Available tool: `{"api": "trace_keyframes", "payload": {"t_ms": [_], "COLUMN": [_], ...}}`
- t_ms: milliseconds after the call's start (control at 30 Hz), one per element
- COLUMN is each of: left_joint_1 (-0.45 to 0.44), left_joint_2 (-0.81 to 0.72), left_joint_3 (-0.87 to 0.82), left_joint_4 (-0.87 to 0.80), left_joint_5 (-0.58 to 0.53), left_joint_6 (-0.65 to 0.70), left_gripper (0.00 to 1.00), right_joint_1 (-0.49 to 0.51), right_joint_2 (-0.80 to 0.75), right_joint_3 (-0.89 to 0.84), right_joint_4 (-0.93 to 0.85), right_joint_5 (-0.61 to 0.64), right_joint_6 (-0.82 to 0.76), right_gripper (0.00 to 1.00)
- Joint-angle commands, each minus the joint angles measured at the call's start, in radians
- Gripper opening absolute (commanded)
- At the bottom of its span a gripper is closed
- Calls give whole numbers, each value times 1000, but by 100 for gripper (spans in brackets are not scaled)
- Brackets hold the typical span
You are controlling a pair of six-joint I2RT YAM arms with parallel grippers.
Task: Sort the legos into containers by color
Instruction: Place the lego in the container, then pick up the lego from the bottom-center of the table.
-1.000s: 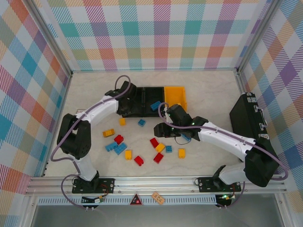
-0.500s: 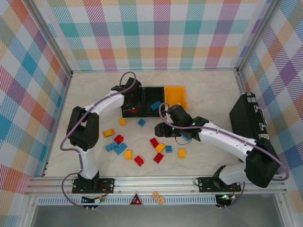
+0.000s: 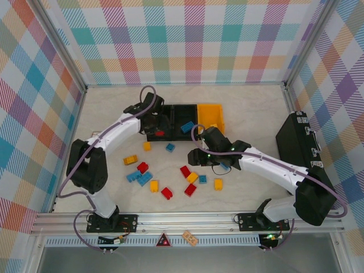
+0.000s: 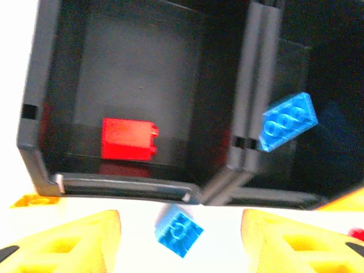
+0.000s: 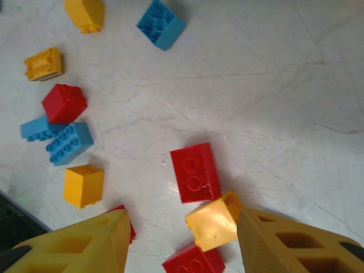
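Note:
Three joined containers stand at the back: a left black bin (image 3: 152,136), a middle black bin (image 3: 183,114) and a yellow bin (image 3: 210,116). A red lego (image 3: 160,133) (image 4: 129,139) lies in the left bin and a blue lego (image 3: 186,127) (image 4: 288,121) in the middle one. My left gripper (image 3: 153,122) (image 4: 179,244) hovers open over the left bin, holding nothing. My right gripper (image 3: 193,159) (image 5: 182,250) is open above a red lego (image 5: 195,172) and a yellow lego (image 5: 213,222) on the table. Several more legos lie scattered at centre-left.
A large black latched case (image 3: 298,139) lies at the right. A small blue lego (image 3: 170,148) (image 4: 179,230) sits just in front of the bins. A printed card (image 3: 189,238) rests on the front rail. Checked walls enclose the table.
My left gripper opened over the left black bin, and the red lego now lies inside it. The left arm then drew back slightly. The right gripper widened a little over the legos.

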Motion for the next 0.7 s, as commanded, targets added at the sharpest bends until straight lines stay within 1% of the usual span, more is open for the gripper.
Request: {"api": "trace_keyframes", "payload": {"t_ms": [0, 133, 200, 300, 433, 533, 667], "left_joint_1": [-22, -58, -84, -139, -212, -249, -276], "left_joint_2": [-73, -140, -167, -202, -228, -222, -213], "left_joint_3": [-82, -184, -221, -260, -306, -335, -366], "left_joint_4": [75, 160, 183, 187, 188, 180, 186], "left_joint_5": [170, 330, 364, 367, 345, 326, 311], "left_joint_6": [55, 73, 77, 90, 100, 106, 94], "left_gripper": [58, 58, 58, 58, 59, 59, 59], "right_joint_1": [-6, -17, -22, -28, -36, -36, -36], "right_joint_2": [-33, -44, -44, -49, -59, -59, -51], "right_joint_3": [2, -7, -8, -20, -60, -101, -146], "right_joint_4": [-89, -169, -222, -296, -350, -351, -334], "right_joint_5": [66, 125, 161, 208, 234, 223, 190], "right_joint_6": [31, 68, 86, 106, 137, 160, 183], "right_gripper": [54, 56, 57, 57, 58, 58, 59]}}
